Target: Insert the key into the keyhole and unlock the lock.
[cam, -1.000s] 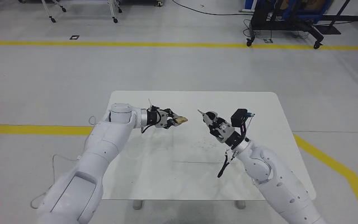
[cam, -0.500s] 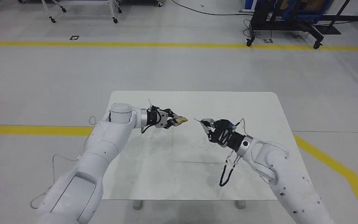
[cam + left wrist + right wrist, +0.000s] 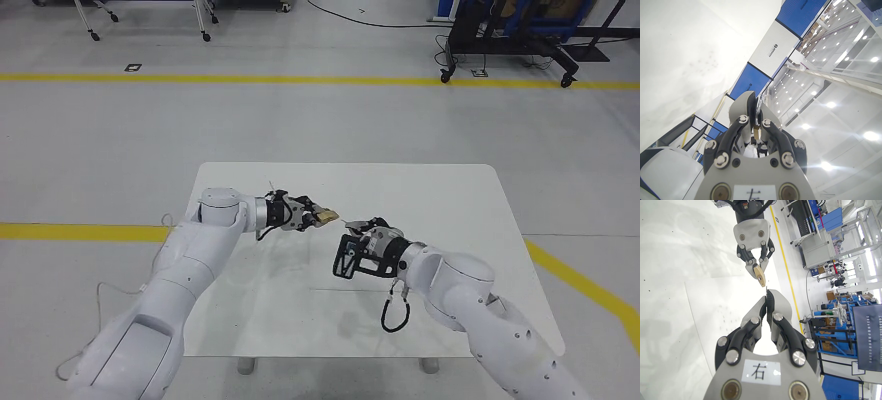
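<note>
My left gripper (image 3: 306, 213) is shut on a brass padlock (image 3: 324, 214) and holds it above the middle of the white table (image 3: 450, 190). In the right wrist view the padlock (image 3: 759, 275) hangs from that gripper (image 3: 755, 266) with its keyhole (image 3: 759, 277) facing me. My right gripper (image 3: 767, 297) is shut on the key (image 3: 766, 291), seen edge-on as a thin sliver just short of the lock's lower corner. From above, the right gripper (image 3: 350, 238) sits just right of the lock. In the left wrist view the padlock (image 3: 757, 132) sits between the shut fingers (image 3: 745, 106).
Small dark specks mark the white table top (image 3: 668, 279). A black cable loop (image 3: 392, 312) hangs from the right forearm over the table's front half. Yellow floor lines (image 3: 300, 78) run beyond the table.
The right arm has swung left and turned its gripper toward the padlock, bringing the key close to it. The left arm has shifted very slightly right, still holding the lock.
</note>
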Action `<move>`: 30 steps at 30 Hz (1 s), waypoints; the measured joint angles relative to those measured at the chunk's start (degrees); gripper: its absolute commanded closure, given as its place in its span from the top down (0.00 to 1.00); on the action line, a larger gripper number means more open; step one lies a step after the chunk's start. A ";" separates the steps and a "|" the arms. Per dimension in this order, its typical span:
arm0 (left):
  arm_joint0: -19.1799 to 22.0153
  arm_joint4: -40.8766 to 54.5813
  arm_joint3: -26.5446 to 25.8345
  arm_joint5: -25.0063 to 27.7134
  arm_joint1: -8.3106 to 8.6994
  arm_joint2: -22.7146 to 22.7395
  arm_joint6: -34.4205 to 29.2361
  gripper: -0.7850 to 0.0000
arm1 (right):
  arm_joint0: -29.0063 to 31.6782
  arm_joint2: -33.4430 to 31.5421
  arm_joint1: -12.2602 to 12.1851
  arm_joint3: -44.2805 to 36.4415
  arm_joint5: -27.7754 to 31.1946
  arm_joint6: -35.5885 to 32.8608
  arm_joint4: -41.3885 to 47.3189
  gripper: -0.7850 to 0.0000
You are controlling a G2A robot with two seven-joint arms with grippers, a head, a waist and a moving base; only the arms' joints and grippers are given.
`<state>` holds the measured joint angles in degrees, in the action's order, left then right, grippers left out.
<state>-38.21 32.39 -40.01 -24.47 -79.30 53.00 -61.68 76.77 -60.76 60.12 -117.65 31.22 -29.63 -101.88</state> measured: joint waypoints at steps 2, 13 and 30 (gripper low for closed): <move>-0.39 -0.13 -0.81 -0.35 0.20 0.23 0.03 0.00 | -0.39 1.17 0.17 -0.10 0.42 -0.98 -1.19 0.00; -2.01 -1.31 -4.12 -1.89 0.93 0.59 0.52 0.00 | -4.42 6.64 1.72 4.35 -1.01 -1.80 -5.36 0.00; -2.57 -1.54 -5.36 -3.17 1.29 0.53 0.95 0.00 | -4.51 7.50 2.49 3.99 0.79 -3.06 -7.84 0.00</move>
<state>-40.78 30.84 -45.37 -27.63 -78.01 53.53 -60.73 72.26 -53.25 62.61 -113.66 32.01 -32.69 -109.72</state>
